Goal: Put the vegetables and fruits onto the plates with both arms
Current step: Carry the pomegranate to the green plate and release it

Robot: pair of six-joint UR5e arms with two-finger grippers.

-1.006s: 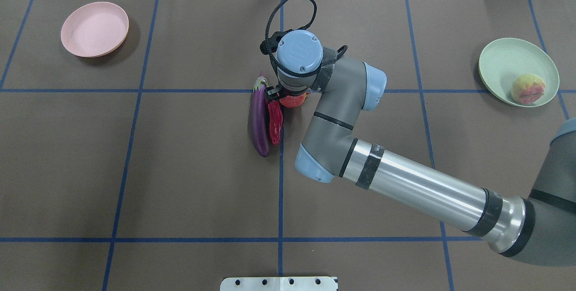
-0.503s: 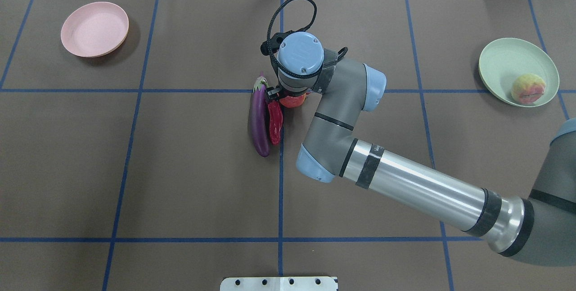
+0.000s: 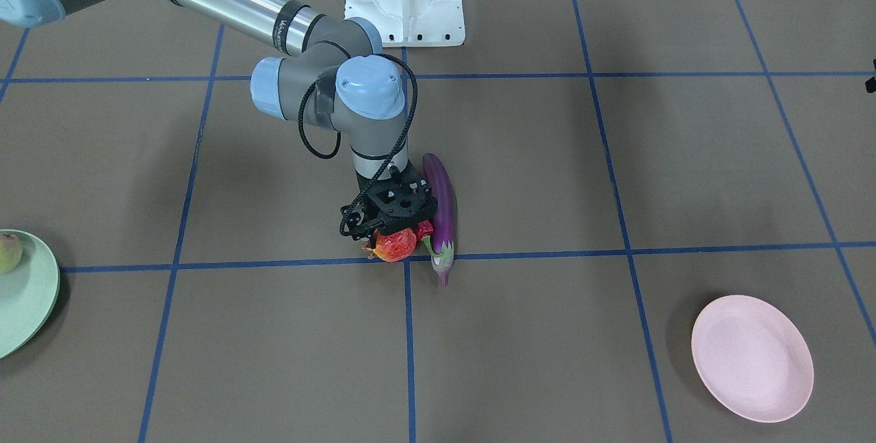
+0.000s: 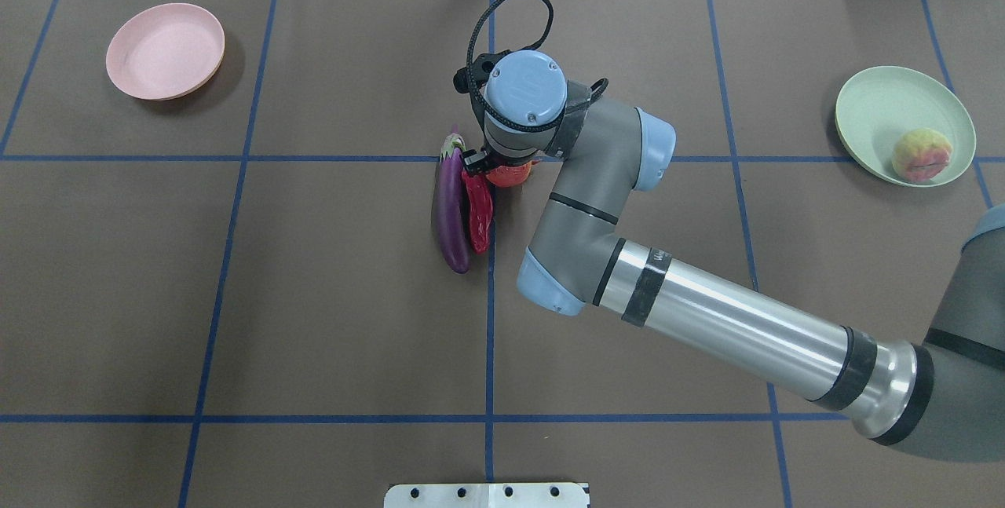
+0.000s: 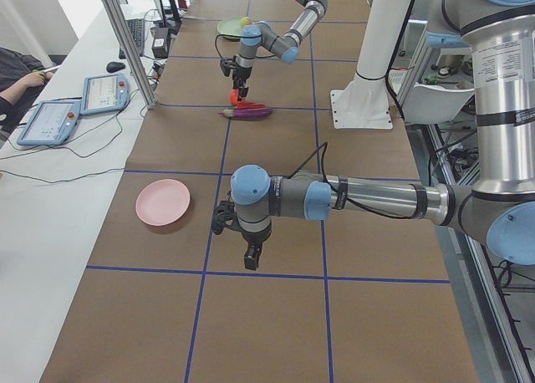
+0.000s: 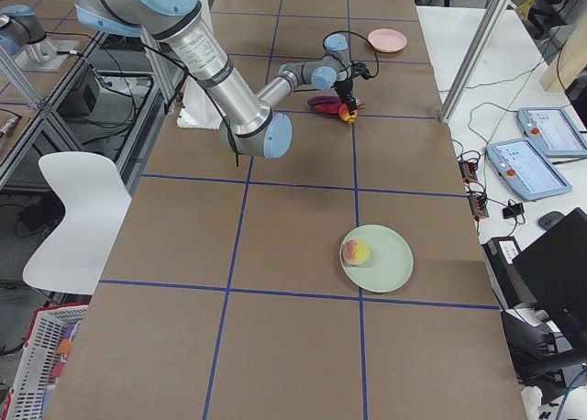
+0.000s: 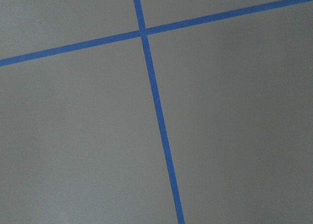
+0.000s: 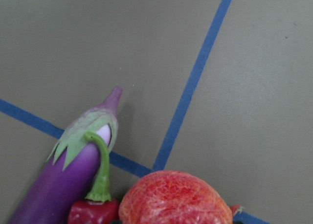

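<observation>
Our right gripper point(image 3: 395, 225) sits on the pomegranate point(image 3: 395, 245), beside chili point(image 4: 480, 213) and eggplant point(image 4: 451, 210) mid-counter point(image 4: 314, 296); whether its fingers pinch, we cannot tell, but the left gripper point(image 5: 251, 259) is open and empty

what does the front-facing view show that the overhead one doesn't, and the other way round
Front-facing only: the right end effector directly over the pomegranate, most of which shows; whether it grips is unclear.
Overhead only: the chili at full length beside the eggplant, and the whole green plate and peach, which the front view cuts off. Here the right arm hides the end effector and most of the pomegranate.
Both: the eggplant, the empty pink plate, the right arm.
</observation>
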